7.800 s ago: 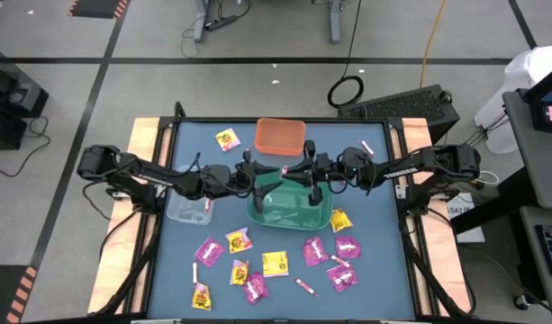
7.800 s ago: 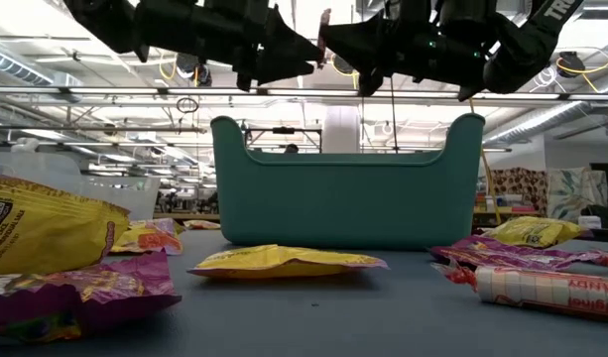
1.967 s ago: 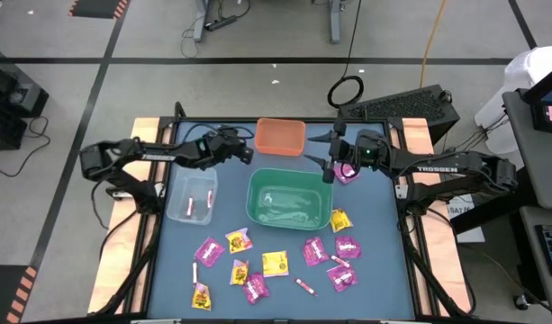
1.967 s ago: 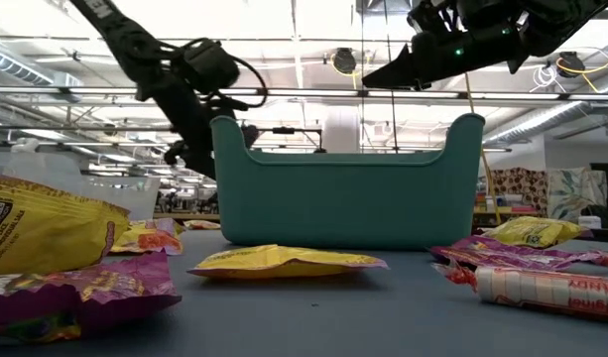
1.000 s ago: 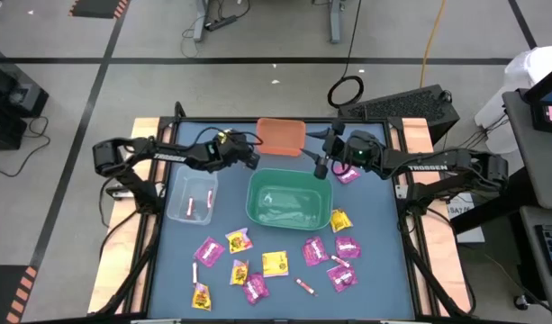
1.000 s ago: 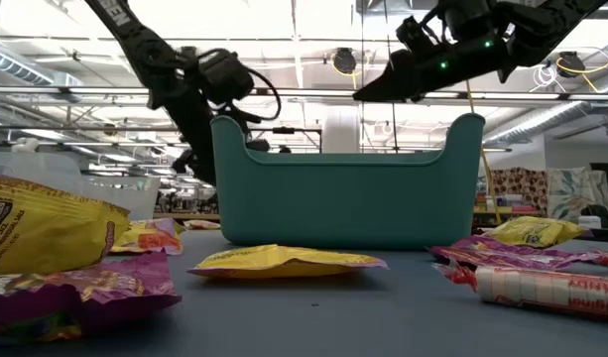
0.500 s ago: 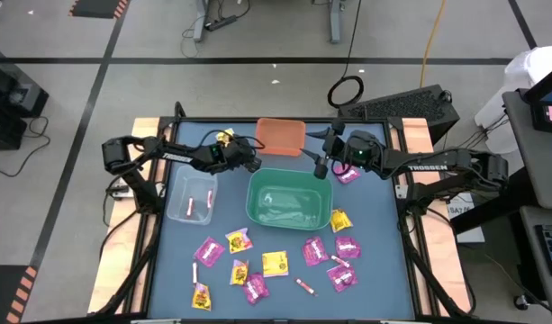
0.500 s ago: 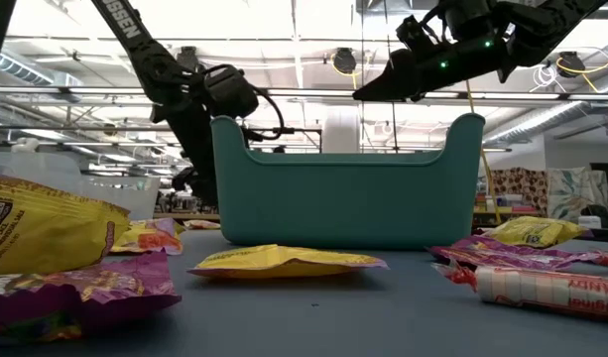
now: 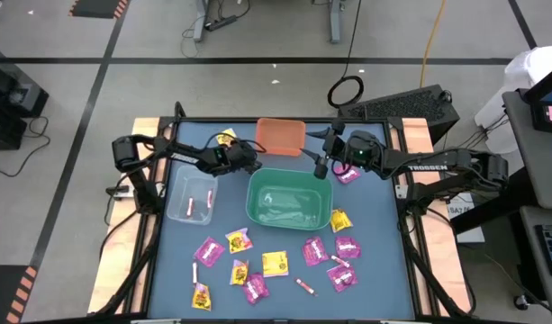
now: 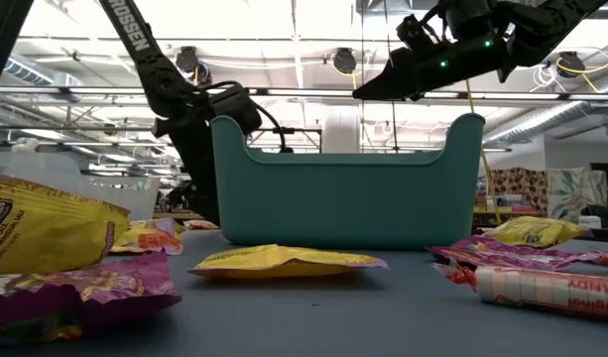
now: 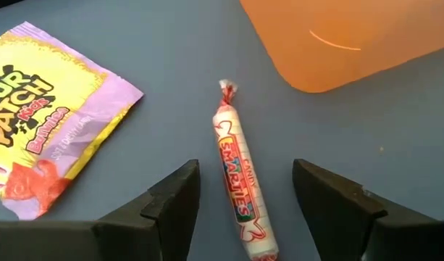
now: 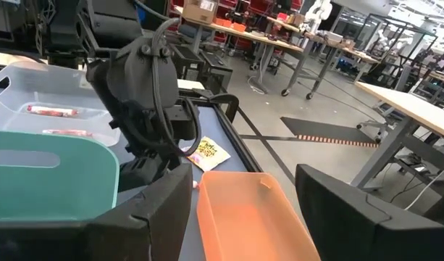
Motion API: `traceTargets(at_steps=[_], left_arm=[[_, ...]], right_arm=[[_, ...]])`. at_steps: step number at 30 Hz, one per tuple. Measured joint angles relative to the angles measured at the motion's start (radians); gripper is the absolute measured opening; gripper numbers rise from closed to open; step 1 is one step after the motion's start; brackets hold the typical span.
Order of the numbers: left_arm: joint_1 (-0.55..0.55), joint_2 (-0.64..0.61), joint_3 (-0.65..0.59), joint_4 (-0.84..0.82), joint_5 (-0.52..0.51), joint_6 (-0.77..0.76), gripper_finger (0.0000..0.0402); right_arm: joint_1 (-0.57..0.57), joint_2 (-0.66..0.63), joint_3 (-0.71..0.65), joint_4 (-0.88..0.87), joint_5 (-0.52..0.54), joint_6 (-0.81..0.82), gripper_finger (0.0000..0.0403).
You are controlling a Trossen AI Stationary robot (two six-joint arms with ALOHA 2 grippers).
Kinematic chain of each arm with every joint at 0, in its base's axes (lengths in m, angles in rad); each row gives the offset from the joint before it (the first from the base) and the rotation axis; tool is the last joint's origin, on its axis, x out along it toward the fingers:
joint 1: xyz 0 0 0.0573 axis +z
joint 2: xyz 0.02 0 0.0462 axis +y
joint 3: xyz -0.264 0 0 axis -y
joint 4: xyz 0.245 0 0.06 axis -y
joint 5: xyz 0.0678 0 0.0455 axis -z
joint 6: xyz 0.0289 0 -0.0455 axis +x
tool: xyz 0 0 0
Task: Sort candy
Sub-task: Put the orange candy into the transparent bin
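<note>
The left gripper (image 11: pixel 240 199) stood low near the table's (image 9: pixel 223 205) far edge, jaws open, and a candy stick (image 11: pixel 240 181) lay between them without touching either finger. The stick was thin, white with coloured letters and twisted red ends. A yellow packet (image 11: pixel 40 156) lay beside it, and the orange bin (image 11: pixel 345 36) was just beyond. The right gripper (image 9: pixel 319 165) hung open above the green bin's (image 9: pixel 290 202) far right corner, holding nothing. More candy (image 9: pixel 276 263) lay scattered near the table's front edge.
</note>
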Motion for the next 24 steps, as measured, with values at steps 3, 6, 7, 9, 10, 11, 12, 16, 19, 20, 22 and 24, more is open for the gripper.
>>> traceTargets(at_steps=[3, 6, 7, 9, 10, 11, 12, 16, 19, 20, 22, 24], left_arm=[[-0.006, 0.000, 0.000, 0.000, -0.003, 0.002, 0.0203], [-0.012, 0.001, 0.000, 0.000, -0.007, 0.001, 0.0166], [-0.013, 0.001, 0.000, 0.000, -0.007, 0.000, 0.0152], [-0.013, 0.001, 0.000, -0.002, -0.007, 0.000, 0.0124], [-0.013, 0.001, 0.000, -0.002, -0.007, 0.000, 0.0111], [-0.013, 0.001, 0.000, -0.003, -0.007, -0.001, 0.0098], [-0.013, 0.001, 0.000, -0.004, -0.007, -0.001, 0.0087], [-0.013, 0.001, 0.000, -0.006, -0.007, 0.000, 0.0050], [-0.013, -0.002, 0.000, -0.006, -0.010, -0.001, 0.0043], [-0.013, -0.003, 0.000, -0.006, -0.010, -0.001, 0.0043], [-0.013, -0.010, 0.000, -0.009, -0.010, -0.001, 0.0048], [-0.013, -0.024, -0.002, -0.016, -0.010, 0.000, 0.0049]], right_arm=[[0.000, 0.000, 0.000, 0.001, 0.000, 0.000, 0.0235], [0.000, 0.000, 0.000, 0.001, 0.000, 0.000, 0.0235], [0.000, 0.000, 0.000, 0.001, 0.000, 0.000, 0.0235], [0.000, 0.000, 0.000, 0.001, 0.000, 0.000, 0.0235], [0.000, 0.000, 0.000, 0.001, 0.000, 0.000, 0.0235], [0.000, 0.000, 0.000, 0.001, 0.000, -0.001, 0.0235], [0.000, 0.000, 0.000, 0.001, 0.000, -0.002, 0.0235], [0.000, 0.000, 0.000, -0.001, 0.000, -0.004, 0.0235], [0.000, 0.000, 0.000, -0.002, -0.001, -0.004, 0.0235], [0.000, 0.000, 0.000, -0.003, -0.001, -0.004, 0.0235], [0.000, 0.000, 0.000, -0.004, -0.001, -0.004, 0.0235], [0.000, 0.000, 0.000, -0.004, -0.001, -0.005, 0.0235]])
